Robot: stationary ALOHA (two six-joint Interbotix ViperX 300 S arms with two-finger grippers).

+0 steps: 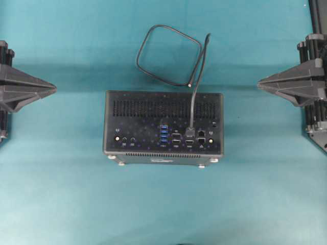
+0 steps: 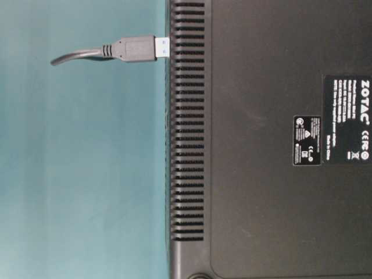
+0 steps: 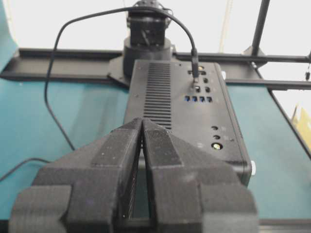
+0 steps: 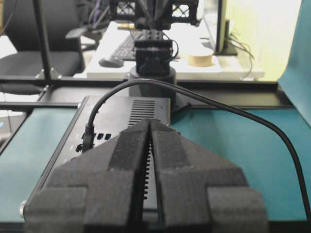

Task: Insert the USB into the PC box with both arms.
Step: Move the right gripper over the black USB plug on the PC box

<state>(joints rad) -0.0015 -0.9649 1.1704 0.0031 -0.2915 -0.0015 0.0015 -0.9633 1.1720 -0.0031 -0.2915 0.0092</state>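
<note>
Teal cloth covers the table [image 1: 51,194], and a black PC box [image 1: 163,125] lies in the middle of it with its port panel facing up. The USB [image 1: 190,131] plug stands in a port on that panel, just right of the column of blue ports [image 1: 164,133], and its thin cable runs up and away into a loose loop lying on the cloth beyond the box. In the table-level view much of the blue-lined metal tip shows between the plug body and the box face, so I judge it only partly inserted. The left gripper [image 1: 51,89] and the right gripper [image 1: 261,81] rest at opposite edges of the table, well apart from the box and cable, each with its jaws closed together on nothing. The insertion is not done; the plug must still be pushed in.
</note>
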